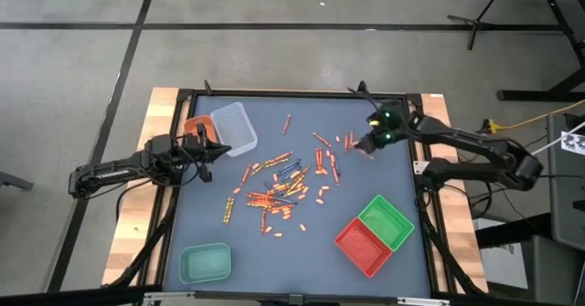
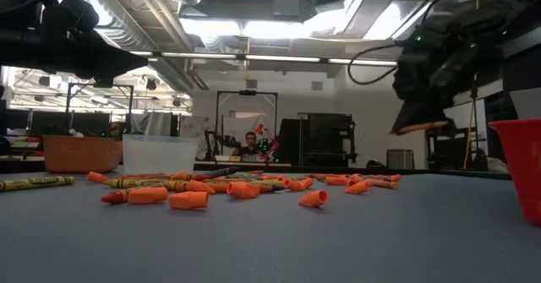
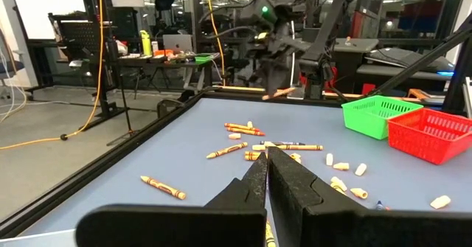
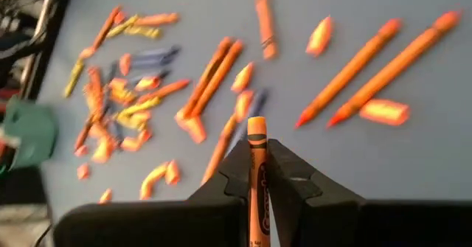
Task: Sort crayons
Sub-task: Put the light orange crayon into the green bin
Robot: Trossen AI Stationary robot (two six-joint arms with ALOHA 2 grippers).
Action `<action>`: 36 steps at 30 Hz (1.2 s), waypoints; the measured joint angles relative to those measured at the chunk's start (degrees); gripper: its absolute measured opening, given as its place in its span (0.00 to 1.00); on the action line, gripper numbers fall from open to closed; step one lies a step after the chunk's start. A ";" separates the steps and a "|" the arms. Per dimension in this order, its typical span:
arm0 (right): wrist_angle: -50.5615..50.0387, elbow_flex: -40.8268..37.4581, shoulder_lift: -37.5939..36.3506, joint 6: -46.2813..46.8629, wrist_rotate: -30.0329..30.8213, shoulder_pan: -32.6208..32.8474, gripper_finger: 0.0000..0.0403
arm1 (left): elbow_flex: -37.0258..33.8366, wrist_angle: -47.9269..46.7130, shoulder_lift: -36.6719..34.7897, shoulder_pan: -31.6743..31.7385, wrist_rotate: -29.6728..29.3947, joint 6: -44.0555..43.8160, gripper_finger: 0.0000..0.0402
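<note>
Several crayons (image 1: 283,183), mostly orange and red, lie scattered flat on the blue-grey table top (image 1: 302,251). My right gripper (image 1: 366,146) hangs above the table's far right part, shut on one orange crayon (image 4: 256,140). That crayon also shows in the low view (image 2: 420,128) and in the left wrist view (image 3: 279,94). My left gripper (image 3: 267,158) waits at the table's left edge (image 1: 215,151), shut and level, with nothing in it. My right gripper pinches the orange crayon's paper-wrapped shaft (image 4: 256,173) between its two fingers (image 4: 287,173). The crayon lies across the fingertips, and its ends stick out on both sides. The fingers slant down from the table's far right. The crayon is lifted clear of the table.
A clear tray (image 1: 233,128) and an orange tray (image 1: 195,126) stand at the far left, a teal tray (image 1: 204,262) at the near left, and a green tray (image 1: 386,219) and a red tray (image 1: 363,245) at the near right. A person (image 2: 250,144) sits in the room beyond.
</note>
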 joint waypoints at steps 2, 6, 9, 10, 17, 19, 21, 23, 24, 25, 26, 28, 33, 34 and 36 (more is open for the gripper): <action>-1.46 0.00 -2.22 1.95 -0.64 2.58 0.06 | 0.00 0.00 0.00 0.00 0.02 0.00 0.00; -2.64 0.00 -5.51 6.06 -0.68 9.92 0.06 | 0.01 0.00 0.00 0.00 0.06 0.00 0.00; -2.61 0.00 -7.45 10.12 -0.53 16.54 0.06 | 0.00 0.02 0.00 -0.02 0.08 0.00 0.00; -2.62 0.00 -7.91 11.76 -0.11 18.87 0.06 | 0.00 0.02 0.00 0.00 0.08 0.00 0.00; -2.61 0.00 -10.17 22.55 4.94 35.00 0.06 | 0.02 0.00 0.00 -0.01 0.06 0.00 0.00; -2.58 0.00 -10.25 25.25 6.45 39.20 0.06 | 0.02 0.00 0.00 -0.02 0.07 0.01 0.00; -2.64 0.00 -10.23 27.27 7.86 43.01 0.06 | 0.01 0.00 0.00 -0.01 0.06 0.00 0.00; -2.61 0.00 -10.24 28.52 9.16 46.58 0.06 | 0.00 0.00 0.00 0.00 0.06 0.00 0.00; -2.70 0.00 -10.23 29.07 9.98 48.23 0.06 | 0.01 0.01 0.00 -0.01 0.06 0.00 0.00; -2.87 0.00 -10.23 29.48 10.41 49.79 0.06 | 0.01 0.00 0.00 -0.01 0.06 0.00 0.00; -3.14 0.00 -10.23 29.98 10.88 51.21 0.06 | 0.01 0.00 0.00 -0.01 0.07 0.00 0.00; -3.54 0.01 -10.23 31.68 11.31 53.86 0.06 | 0.01 0.00 0.00 -0.01 0.06 0.00 0.00; -3.50 0.02 -10.23 34.09 11.29 59.36 0.06 | 0.00 0.00 0.00 0.00 0.06 0.00 0.00; -3.48 0.02 -10.23 34.11 11.29 60.28 0.06 | 0.02 0.00 0.00 -0.01 0.06 0.00 0.00; -3.48 0.02 -10.23 34.09 11.29 62.00 0.06 | 0.01 0.00 0.00 0.00 0.06 0.00 0.00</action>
